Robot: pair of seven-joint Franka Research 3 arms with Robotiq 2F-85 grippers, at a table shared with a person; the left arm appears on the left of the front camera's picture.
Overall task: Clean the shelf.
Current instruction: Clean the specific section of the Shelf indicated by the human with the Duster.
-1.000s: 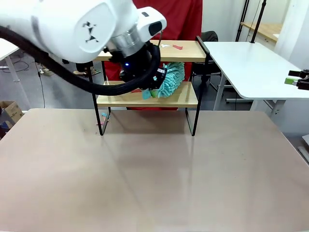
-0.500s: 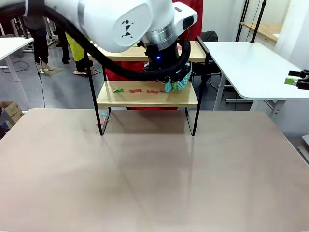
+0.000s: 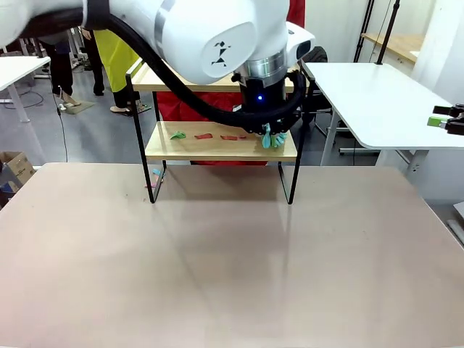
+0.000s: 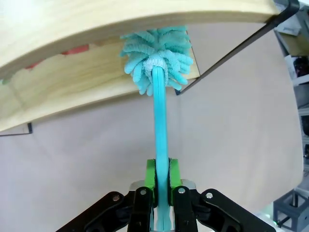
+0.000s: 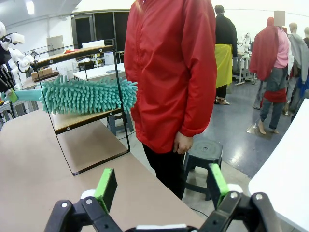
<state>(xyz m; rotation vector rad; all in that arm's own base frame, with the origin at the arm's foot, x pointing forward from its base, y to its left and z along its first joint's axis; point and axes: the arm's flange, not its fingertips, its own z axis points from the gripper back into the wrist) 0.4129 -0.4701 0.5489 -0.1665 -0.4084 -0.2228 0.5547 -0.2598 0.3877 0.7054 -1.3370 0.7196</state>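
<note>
**Left gripper holds a duster on the lower board of the shelf**

The shelf (image 3: pixel 203 150) stands at the far edge of the brown table (image 3: pixel 232 275), directly beyond the left gripper (image 4: pixel 161 176). In the left wrist view its lower board (image 4: pixel 72 82) lies ahead of the fingertips and its upper board (image 4: pixel 96 19) passes above them.

The left gripper is closed tightly on the handle (image 4: pixel 161 125) of a teal duster (image 3: pixel 273 138); the green pads (image 4: pixel 150 179) press on the handle from both sides. The handle goes straight away from the fingers. The fluffy head (image 4: pixel 157 55) is between the two boards, at the right end of the lower board, close to the shelf's right front leg (image 3: pixel 296 170).

On the lower board, to the left of the duster head in the front view, lie some small scraps: two red ones (image 3: pixel 204 135) (image 3: pixel 229 137) nearer to the head and a green one (image 3: pixel 177 135) farther from it.

Behind the shelf stands a person in a red jacket (image 5: pixel 174 72), one hand (image 5: pixel 182 143) hanging down.

The right gripper (image 5: pixel 161 186) is well apart from the shelf, off to the right side above the white table (image 3: pixel 377 101). Its jaws stand wide and nothing is between them. From its own camera the duster head (image 5: pixel 87 95) is seen from the side, lying along the lower board (image 5: pixel 82 118).
</note>
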